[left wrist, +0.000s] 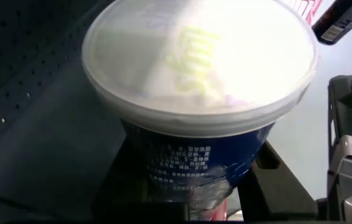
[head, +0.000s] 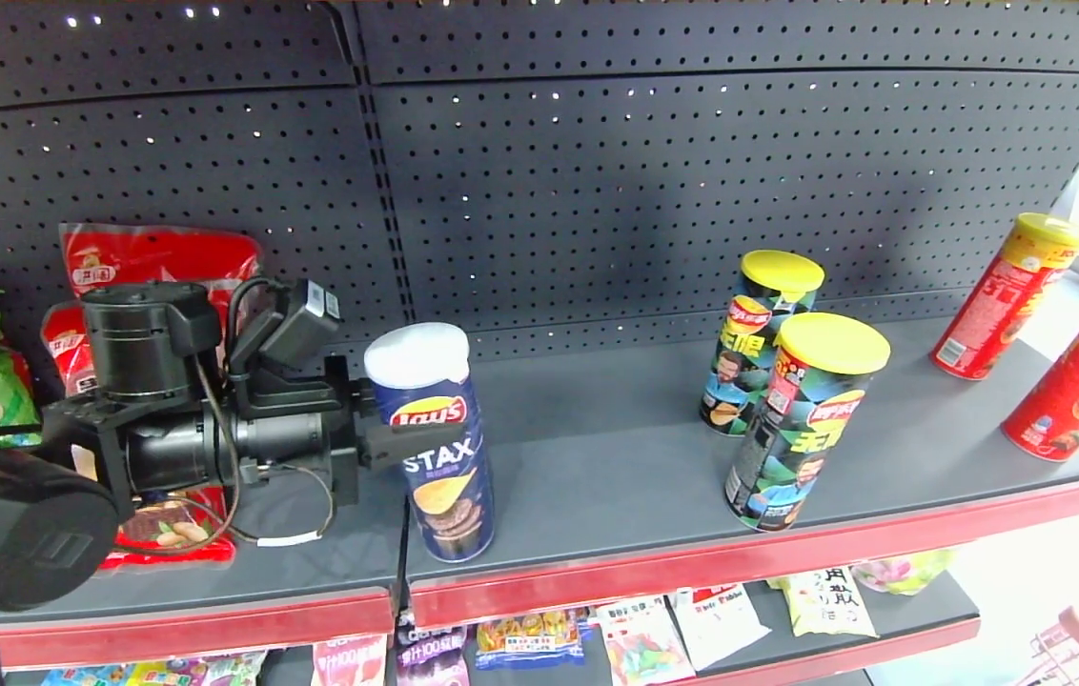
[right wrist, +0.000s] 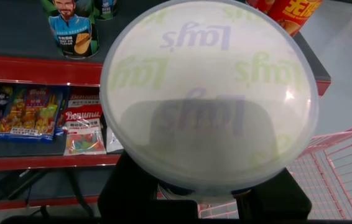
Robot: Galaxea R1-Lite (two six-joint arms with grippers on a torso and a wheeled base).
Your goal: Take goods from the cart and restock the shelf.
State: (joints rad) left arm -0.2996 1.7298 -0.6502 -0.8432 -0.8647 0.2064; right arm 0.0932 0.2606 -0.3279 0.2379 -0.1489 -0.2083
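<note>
Left gripper [head: 411,429] pinches blue can [head: 444,476] beside red bags [head: 158,257]; right gripper [right wrist: 204,198] pinches second can [right wrist: 208,99]

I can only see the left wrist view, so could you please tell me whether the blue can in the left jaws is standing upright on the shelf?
Observer: Yes. In the head view the dark blue cylindrical can with a white plastic lid stands upright in the left gripper, its base near the front edge of the grey metal shelf.
Operator: Thank you. Which can is nearest to it?
Observer: A yellow-lidded cylindrical can with dark printed sides, toward the robot's right across a bare stretch of shelf.
Operator: And the right arm?
Observer: The right gripper holds a second can with a clear round lid out in front of the shelf, near the pink wire cart.
</note>
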